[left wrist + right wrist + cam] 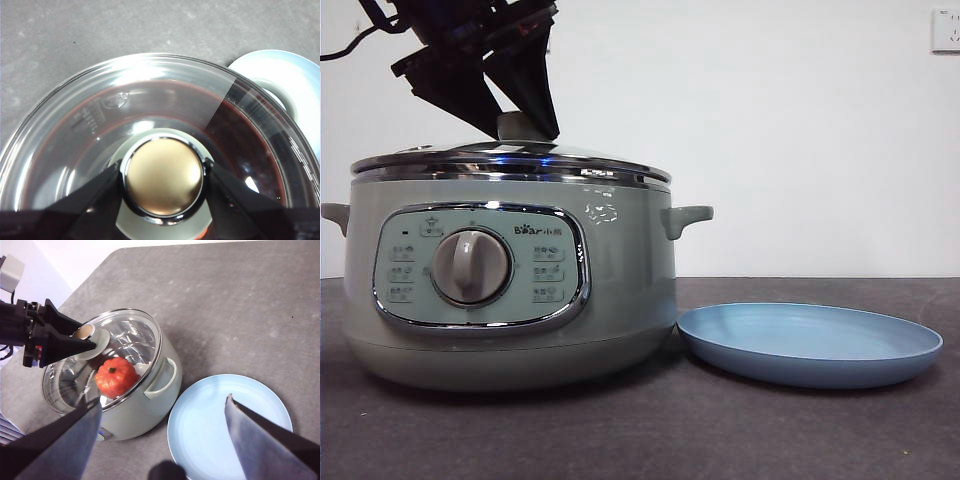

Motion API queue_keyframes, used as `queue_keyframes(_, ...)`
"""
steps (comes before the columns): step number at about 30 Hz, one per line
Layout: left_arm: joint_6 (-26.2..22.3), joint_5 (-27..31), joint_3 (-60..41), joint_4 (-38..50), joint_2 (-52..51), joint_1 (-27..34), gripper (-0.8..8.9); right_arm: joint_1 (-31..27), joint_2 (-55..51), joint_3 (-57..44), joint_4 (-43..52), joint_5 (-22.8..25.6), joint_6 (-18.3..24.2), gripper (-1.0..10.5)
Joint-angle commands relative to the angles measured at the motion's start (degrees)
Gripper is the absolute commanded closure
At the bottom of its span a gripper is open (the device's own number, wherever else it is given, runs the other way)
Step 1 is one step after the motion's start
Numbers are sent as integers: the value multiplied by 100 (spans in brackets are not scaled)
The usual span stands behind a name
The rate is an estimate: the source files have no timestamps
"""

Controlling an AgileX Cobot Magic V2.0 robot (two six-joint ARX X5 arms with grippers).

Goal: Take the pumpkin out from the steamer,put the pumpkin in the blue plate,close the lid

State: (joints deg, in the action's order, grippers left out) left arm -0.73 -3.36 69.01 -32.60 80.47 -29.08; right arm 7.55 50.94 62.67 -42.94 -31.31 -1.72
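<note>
The pumpkin [116, 377] is seen inside the steamer [510, 290], under the lid [107, 357], whose knob is grasped by the left hand [164, 176]. The blue plate [810, 342] lies bare just beside on the desk [640, 430]. The right hand [162, 440] is held released above. Nothing is finished yet.

A dark grey table [800, 430] with a faintly mottled, matte surface carries two things. The steamer [510, 290] stands on the left — large, pale green, its control panel facing the near edge. The blue plate [810, 343] lies flat just to its right — the rim close beside the steamer's base, whether touching cannot be told.
</note>
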Motion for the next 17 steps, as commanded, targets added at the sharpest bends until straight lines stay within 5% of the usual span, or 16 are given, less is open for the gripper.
queue_keyframes(1, -109, 31, -11, 42, -7, -22, 822, 13, 7, 11, -33, 13, -31, 537)
queue_keyframes(17, -103, 42, 531, -63, -1003, -22, 822, 57, 22, 11, 17, -28, -46, 538)
